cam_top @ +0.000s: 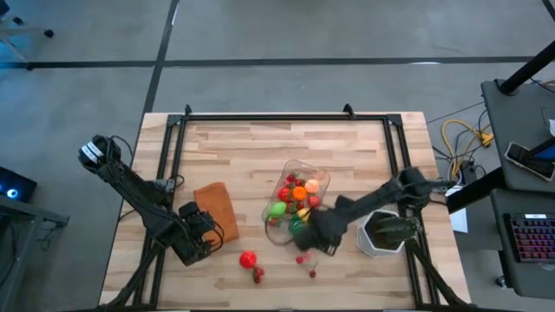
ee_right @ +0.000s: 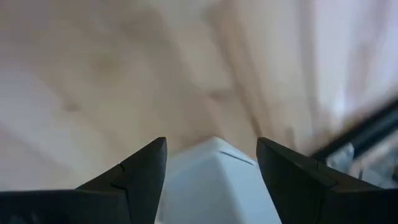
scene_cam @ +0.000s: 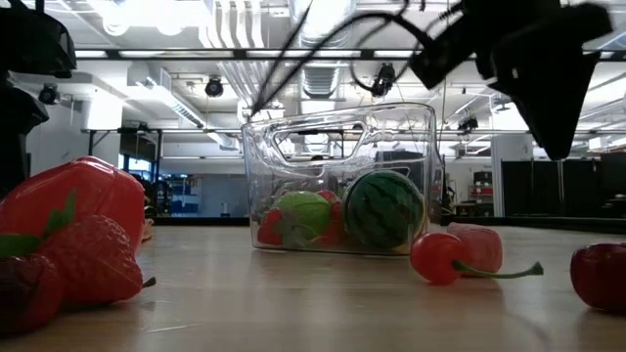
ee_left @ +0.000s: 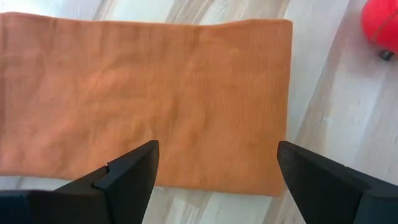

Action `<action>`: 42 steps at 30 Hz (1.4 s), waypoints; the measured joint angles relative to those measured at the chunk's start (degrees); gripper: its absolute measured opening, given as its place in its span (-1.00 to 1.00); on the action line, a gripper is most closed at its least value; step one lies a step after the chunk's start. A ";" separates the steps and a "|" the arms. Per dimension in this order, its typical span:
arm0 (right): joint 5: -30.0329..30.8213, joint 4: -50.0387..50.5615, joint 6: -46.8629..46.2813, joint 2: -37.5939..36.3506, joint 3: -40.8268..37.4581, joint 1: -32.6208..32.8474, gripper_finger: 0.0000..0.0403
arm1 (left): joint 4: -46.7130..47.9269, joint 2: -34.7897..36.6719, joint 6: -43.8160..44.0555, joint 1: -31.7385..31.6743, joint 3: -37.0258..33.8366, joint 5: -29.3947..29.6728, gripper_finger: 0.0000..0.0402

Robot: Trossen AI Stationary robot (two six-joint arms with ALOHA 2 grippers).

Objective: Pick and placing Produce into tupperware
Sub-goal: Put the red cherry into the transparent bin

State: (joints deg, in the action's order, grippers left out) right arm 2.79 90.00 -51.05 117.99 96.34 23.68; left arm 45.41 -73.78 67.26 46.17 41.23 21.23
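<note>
Tupperware (cam_top: 299, 201) at frame centre on worktop (cam_top: 260, 147), produce (cam_top: 293, 196) inside. Loose red pieces (cam_top: 250, 260) lower centre. Right claw (ee_right: 211, 163) released, empty, beside tupperware. Left claw (ee_left: 214, 165) released over orange cloth (ee_left: 143, 93), lower left.

No legible text, label, brand, number or sign appears in any view. The tupperware (scene_cam: 339, 176) bears no readable marking on its clear walls, and the produce beside it carries none.
</note>
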 joint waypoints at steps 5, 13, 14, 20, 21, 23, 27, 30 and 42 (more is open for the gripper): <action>-0.17 0.02 -7.43 -8.04 -11.28 -5.45 0.15 | 0.04 0.04 0.04 0.00 0.00 -1.00 0.55; -6.14 -1.01 -15.38 -21.34 -28.32 -15.82 0.11 | -0.01 0.07 0.04 0.00 0.00 -0.96 0.55; -8.04 -1.43 -14.95 -22.19 -30.23 -16.89 0.11 | -0.01 0.07 0.05 -0.03 0.00 -0.96 0.55; -16.50 -5.79 -8.81 -21.81 -36.96 -18.33 0.11 | -0.04 0.09 1.55 -0.04 0.00 -0.81 0.55; -17.12 -6.50 -8.24 -21.51 -37.35 -17.97 0.11 | 0.00 0.09 2.39 -0.04 -0.02 -0.79 0.55; -17.91 -8.12 -6.99 -21.20 -37.77 -17.11 0.11 | -0.04 0.10 2.96 -0.04 -0.09 -0.80 0.55; -21.68 -10.32 -4.35 -21.13 -38.41 -15.36 0.11 | -0.15 0.04 2.99 -0.04 0.00 -0.79 0.55; -24.45 -10.69 -3.86 -21.14 -39.32 -14.20 0.11 | -0.04 0.04 3.02 -0.04 0.00 -0.79 0.55; -36.77 -20.52 -7.56 -21.09 -39.30 -6.22 0.11 | 0.01 0.04 2.93 -0.04 -0.13 0.31 0.55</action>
State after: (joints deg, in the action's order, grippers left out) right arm -33.98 69.47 -58.61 96.90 57.04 17.46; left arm 45.42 -73.74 70.19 46.13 41.10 21.54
